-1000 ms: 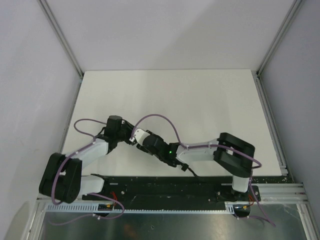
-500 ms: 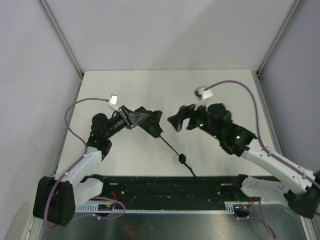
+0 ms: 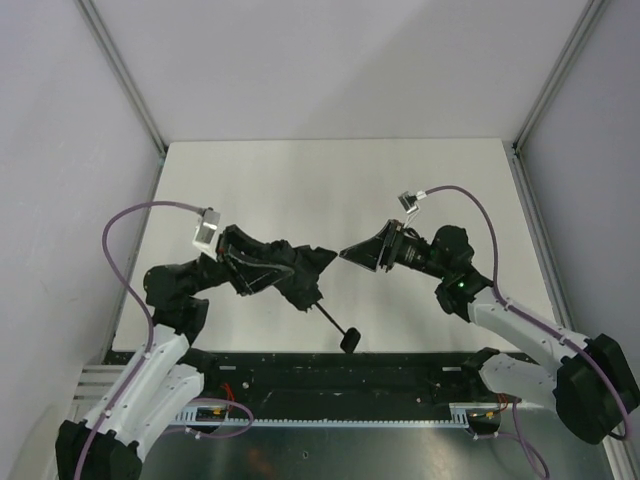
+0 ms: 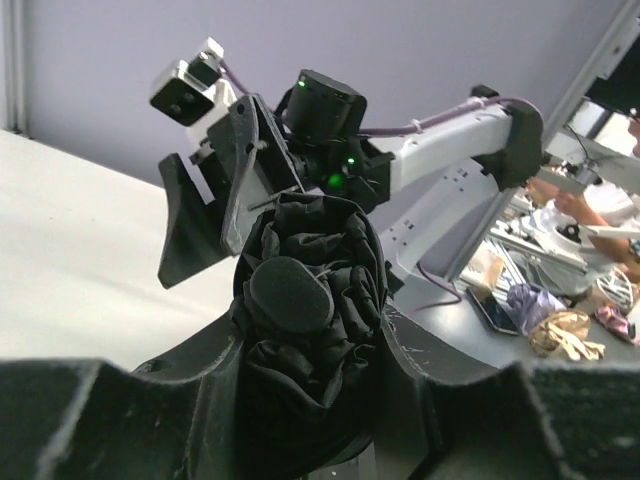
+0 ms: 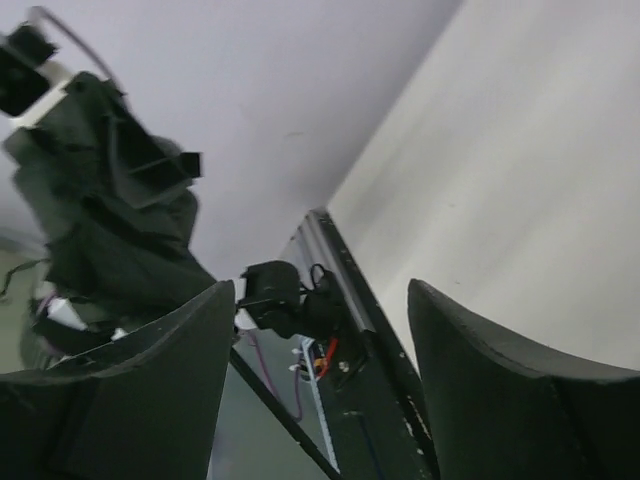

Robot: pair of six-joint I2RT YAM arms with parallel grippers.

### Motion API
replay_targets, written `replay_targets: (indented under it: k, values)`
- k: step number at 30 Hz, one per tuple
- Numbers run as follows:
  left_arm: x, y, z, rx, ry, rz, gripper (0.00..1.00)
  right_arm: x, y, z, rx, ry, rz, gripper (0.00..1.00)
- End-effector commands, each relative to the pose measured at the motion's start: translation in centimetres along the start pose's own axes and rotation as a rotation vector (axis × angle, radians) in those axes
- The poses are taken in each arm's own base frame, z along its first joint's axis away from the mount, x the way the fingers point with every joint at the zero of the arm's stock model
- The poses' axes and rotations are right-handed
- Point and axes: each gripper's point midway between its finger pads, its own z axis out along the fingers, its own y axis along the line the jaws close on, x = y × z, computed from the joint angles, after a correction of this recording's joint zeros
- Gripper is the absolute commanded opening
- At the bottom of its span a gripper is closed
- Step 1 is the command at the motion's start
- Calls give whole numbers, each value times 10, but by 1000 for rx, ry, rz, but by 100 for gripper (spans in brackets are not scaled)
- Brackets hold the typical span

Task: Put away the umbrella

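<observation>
Pinched in the left gripper [image 3: 255,268] over the table [image 3: 330,180]: bundled umbrella [image 3: 295,275], handle [image 3: 350,341] dangling toward the black rail [image 3: 300,365]. Just beside the canopy, spread and holding nothing: right gripper [image 3: 362,252].

R gripper [image 5: 320,300] jaws stand apart, nothing btwn them. Beyond, upper left, the umbrella [image 5: 110,240] is a crumpled black bundle up off the surface [image 5: 520,150], which is white & runs along the right. Black rail [image 5: 375,385] w/ red wires below.
</observation>
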Motion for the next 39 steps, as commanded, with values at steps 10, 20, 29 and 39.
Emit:
replay_targets:
  k: [10,20,29,39]
  values:
    - [5,-60,-12,219,42,260,0,36,103,-3,-481,44,-119,74]
    - [16,-78,-18,318,113,323,0,73,125,-12,-554,87,-196,61]
    - [20,-99,-19,427,164,360,0,134,125,15,-492,199,-217,25]
    - [19,-125,-22,534,187,374,0,133,123,11,-396,203,-331,26]
